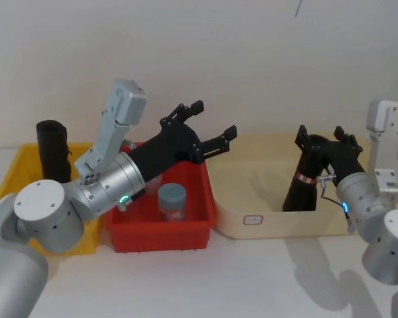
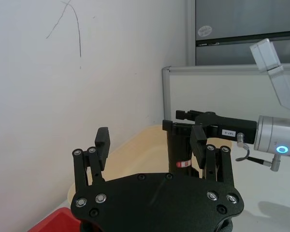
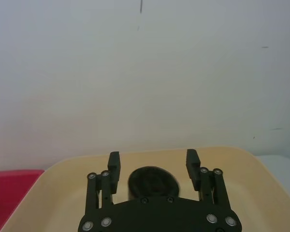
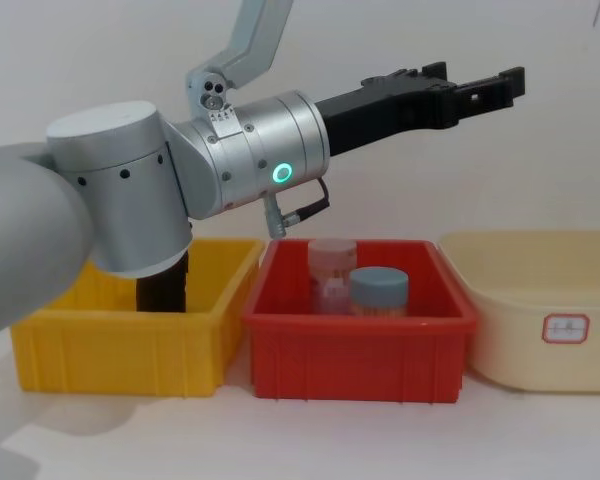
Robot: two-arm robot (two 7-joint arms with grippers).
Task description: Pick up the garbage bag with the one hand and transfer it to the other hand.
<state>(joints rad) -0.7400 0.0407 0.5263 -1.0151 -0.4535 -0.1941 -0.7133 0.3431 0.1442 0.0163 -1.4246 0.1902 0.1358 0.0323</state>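
The garbage bag (image 1: pixel 302 189), a tall black roll with a red-and-white band, stands upright in the beige tub (image 1: pixel 298 225). My right gripper (image 1: pixel 320 140), on the arm with the blue ring light, is open with one finger on each side of the bag's top. The right wrist view shows the bag's round top (image 3: pixel 152 181) between the spread fingers (image 3: pixel 114 166), with a gap on both sides. My left gripper (image 1: pixel 214 119), on the green-lit arm, hangs open in the air above the red bin (image 1: pixel 186 232), pointing at the bag (image 2: pixel 179 150) and empty.
A yellow bin (image 1: pixel 26 165) at the far left holds another black roll (image 1: pixel 52 149). The red bin holds a blue-lidded jar (image 1: pixel 172 201) and a clear jar (image 4: pixel 330 265). A white wall stands close behind the bins.
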